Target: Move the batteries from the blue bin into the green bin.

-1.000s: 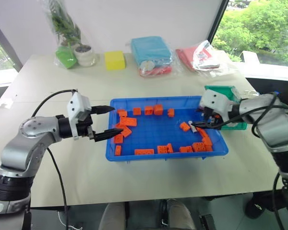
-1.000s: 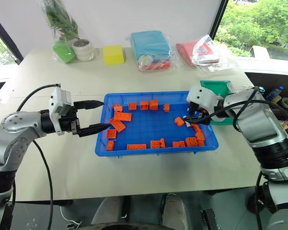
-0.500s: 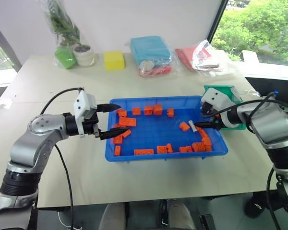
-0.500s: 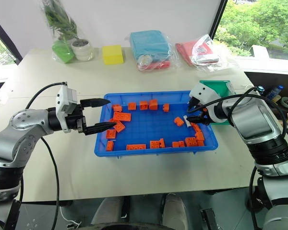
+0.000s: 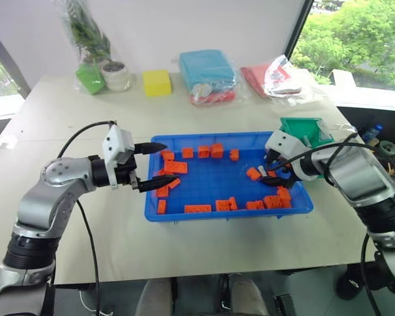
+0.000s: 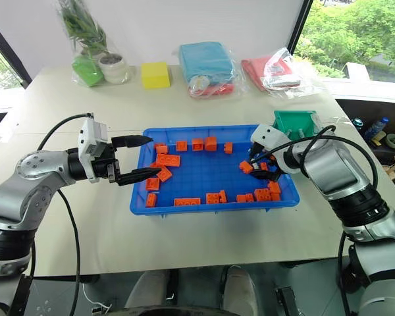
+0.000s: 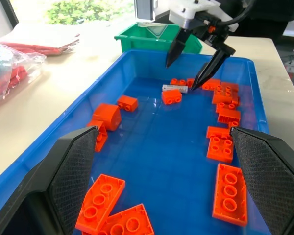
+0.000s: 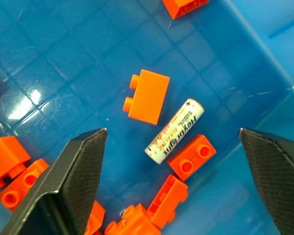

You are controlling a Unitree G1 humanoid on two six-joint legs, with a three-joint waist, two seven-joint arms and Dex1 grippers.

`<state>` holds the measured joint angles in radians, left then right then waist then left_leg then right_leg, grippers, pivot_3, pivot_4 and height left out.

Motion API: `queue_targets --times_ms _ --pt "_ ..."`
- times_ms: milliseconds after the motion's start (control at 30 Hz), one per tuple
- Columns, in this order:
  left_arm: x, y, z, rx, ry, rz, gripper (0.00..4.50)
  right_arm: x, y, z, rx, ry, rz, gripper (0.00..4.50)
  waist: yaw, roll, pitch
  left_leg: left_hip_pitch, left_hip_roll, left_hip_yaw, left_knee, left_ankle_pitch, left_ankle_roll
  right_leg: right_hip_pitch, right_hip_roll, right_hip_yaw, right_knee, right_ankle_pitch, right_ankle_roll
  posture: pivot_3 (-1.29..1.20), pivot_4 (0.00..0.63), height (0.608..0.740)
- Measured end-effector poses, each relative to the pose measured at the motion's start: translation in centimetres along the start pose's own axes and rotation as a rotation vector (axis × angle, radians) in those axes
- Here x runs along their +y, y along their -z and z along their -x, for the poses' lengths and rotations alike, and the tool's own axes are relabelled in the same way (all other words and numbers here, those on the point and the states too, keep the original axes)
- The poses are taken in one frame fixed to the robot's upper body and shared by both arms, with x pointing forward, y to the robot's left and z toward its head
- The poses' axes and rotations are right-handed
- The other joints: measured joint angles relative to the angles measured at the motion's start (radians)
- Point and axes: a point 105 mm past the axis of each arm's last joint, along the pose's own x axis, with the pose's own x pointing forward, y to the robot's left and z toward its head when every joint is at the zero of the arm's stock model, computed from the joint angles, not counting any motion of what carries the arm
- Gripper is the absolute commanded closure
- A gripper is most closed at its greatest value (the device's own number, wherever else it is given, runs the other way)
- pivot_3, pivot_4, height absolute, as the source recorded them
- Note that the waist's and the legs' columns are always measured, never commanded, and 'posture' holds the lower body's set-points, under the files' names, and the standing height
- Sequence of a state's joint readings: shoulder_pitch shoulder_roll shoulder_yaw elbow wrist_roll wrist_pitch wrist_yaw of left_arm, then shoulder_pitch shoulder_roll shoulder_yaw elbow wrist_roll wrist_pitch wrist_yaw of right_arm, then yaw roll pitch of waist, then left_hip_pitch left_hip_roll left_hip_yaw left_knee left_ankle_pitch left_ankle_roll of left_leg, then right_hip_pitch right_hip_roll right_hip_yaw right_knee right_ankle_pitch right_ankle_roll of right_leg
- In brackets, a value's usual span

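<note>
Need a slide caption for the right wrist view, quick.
Open right tool poised over a battery lying among orange bricks in the blue bin.

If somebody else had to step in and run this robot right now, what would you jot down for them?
Right gripper: open, empty, poised above one battery that lies among orange bricks near the end of the blue bin closest to the green bin.
Left gripper: open, empty, hovering over the blue bin's opposite end.
Done: I can't tell whether any battery is in the green bin; its inside isn't clear.
Left: close on this battery, carry it to the green bin, then check the bricks for more.
</note>
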<state>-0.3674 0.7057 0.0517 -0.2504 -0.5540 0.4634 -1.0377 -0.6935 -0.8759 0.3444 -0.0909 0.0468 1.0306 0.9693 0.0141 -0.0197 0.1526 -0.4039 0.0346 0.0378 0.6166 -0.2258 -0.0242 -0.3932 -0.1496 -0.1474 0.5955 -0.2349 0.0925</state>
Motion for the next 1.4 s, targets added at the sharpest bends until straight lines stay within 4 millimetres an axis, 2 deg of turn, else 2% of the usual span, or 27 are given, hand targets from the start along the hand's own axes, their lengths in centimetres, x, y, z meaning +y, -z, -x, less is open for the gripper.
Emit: queue_targets --times_ms 167,533,567,600,667,700,767,800,1133,1233,1333,1400 --pt "0.1 0.0 0.0 0.0 -0.006 0.0 0.0 0.3 0.8 -1.1 0.034 -0.029 0.031 0.07 -0.002 0.0 0.0 0.0 0.0 0.0 0.0 0.0 0.0 0.0 0.0 0.0 0.0 0.0 0.0 0.0 0.15 0.704" --pt "0.2 -0.1 0.0 -0.002 -0.017 0.001 0.0 -0.3 0.0 -2.9 0.036 -0.042 0.082 0.07 -0.001 0.0 0.0 0.0 0.0 0.0 0.0 0.0 0.0 0.0 0.0 0.0 0.001 0.0 0.0 0.0 0.15 0.704" --pt "0.2 -0.1 0.0 -0.002 -0.017 0.0 0.0 -0.3 0.0 -2.9 0.035 -0.047 0.088 0.61 -0.001 0.0 0.0 0.0 0.0 0.0 0.0 0.0 0.0 0.0 0.0 0.0 0.001 0.0 0.0 0.0 0.15 0.704" --pt "0.2 -0.1 0.0 -0.002 -0.017 0.0 0.0 -0.3 0.0 -2.9 0.036 -0.054 0.09 0.9 -0.001 -0.001 0.0 0.0 0.0 0.0 0.0 0.0 0.0 0.0 0.0 0.0 0.001 0.0 0.0 0.0 0.15 0.704" --pt "0.2 -0.1 0.0 -0.003 -0.017 0.0 0.0 -0.1 0.1 -3.0 0.037 -0.068 0.092 1.8 -0.001 -0.001 0.0 0.0 0.0 0.0 0.0 0.0 0.0 0.0 0.0 0.0 0.001 0.0 0.0 0.0 0.15 0.704" --pt "0.2 -0.1 0.0 -0.003 -0.018 0.0 0.0 0.1 0.1 -3.0 0.038 -0.076 0.091 2.45 -0.001 -0.001 0.0 0.0 0.0 0.0 0.0 0.0 0.0 0.0 0.0 0.0 0.001 0.0 0.0 0.0 0.15 0.704" --pt "0.2 -0.1 0.1 -0.003 -0.018 0.0 0.0 0.5 0.2 -3.0 0.04 -0.091 0.092 3.28 -0.002 -0.001 0.0 0.0 0.0 0.0 0.0 0.0 0.0 0.0 0.0 0.0 0.001 0.0 0.0 0.0 0.15 0.704" --pt "0.2 -0.1 0.1 -0.003 -0.018 0.0 0.0 0.7 0.2 -3.0 0.038 -0.096 0.096 3.88 -0.002 -0.001 0.0 0.0 0.0 0.0 0.0 0.0 0.0 0.0 0.0 0.0 0.001 0.0 0.0 0.0 0.15 0.704" --pt "0.8 -0.6 0.0 -0.013 -0.014 -0.01 0.0 1.7 0.3 -2.6 0.033 -0.115 0.09 3.88 -0.002 -0.001 -0.001 0.0 0.0 0.0 0.001 0.0 0.0 0.0 0.0 0.0 0.001 0.0 0.0 0.0 0.15 0.704" --pt "0.8 -0.4 0.0 -0.01 -0.012 -0.001 0.0 1.9 -0.2 -2.0 -0.001 -0.12 0.066 3.88 -0.001 0.0 0.0 0.0 0.0 0.0 0.001 0.0 0.0 0.0 0.0 0.0 0.001 0.0 0.0 0.0 0.15 0.704" --pt "0.8 -0.4 0.1 -0.009 -0.004 0.0 0.0 0.9 -2.6 0.6 -0.142 -0.085 0.009 3.88 -0.001 0.0 0.0 0.0 0.0 0.0 0.001 0.0 0.0 -0.001 0.0 0.0 0.001 0.001 0.0 0.0 0.15 0.704" --pt "0.6 -0.2 0.1 -0.005 0.006 0.004 0.0 -1.1 -4.8 3.3 -0.263 0.007 -0.006 3.88 0.0 0.0 0.0 0.0 0.0 0.0 0.001 0.0 0.0 0.0 0.0 0.0 0.001 0.001 0.0 0.0 0.15 0.704"
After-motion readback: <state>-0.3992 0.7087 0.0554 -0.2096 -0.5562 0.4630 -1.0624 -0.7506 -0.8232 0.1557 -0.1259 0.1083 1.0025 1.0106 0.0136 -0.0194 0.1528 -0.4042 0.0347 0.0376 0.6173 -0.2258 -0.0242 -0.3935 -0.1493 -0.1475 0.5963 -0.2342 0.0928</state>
